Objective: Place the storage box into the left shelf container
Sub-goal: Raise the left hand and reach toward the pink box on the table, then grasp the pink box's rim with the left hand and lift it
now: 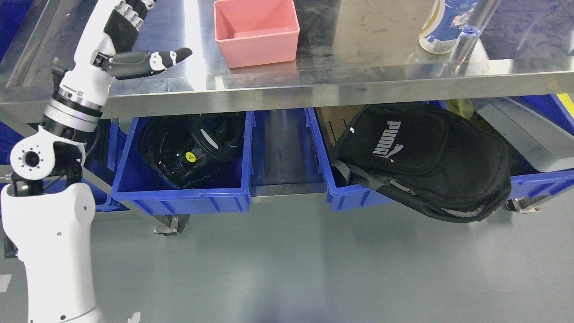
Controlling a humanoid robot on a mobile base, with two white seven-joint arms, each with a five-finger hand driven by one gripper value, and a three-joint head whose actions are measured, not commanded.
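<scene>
The pink storage box (255, 31), an empty open-topped tub standing on the steel desk (358, 76), looks light, stiff and rather slick (thin plastic, I judge), best pinched over one rim wall by the left hand (130, 40), whose fingers (168, 57) are spread, holding nothing.

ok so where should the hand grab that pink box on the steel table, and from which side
Probably the pink box's left wall, near its rim. The box stands upright and open-topped, looks empty, and nothing crowds that side, so fingers could go inside and the thumb outside. The left hand is open over the table to the box's left, so coming from the left and above looks shortest.
</scene>
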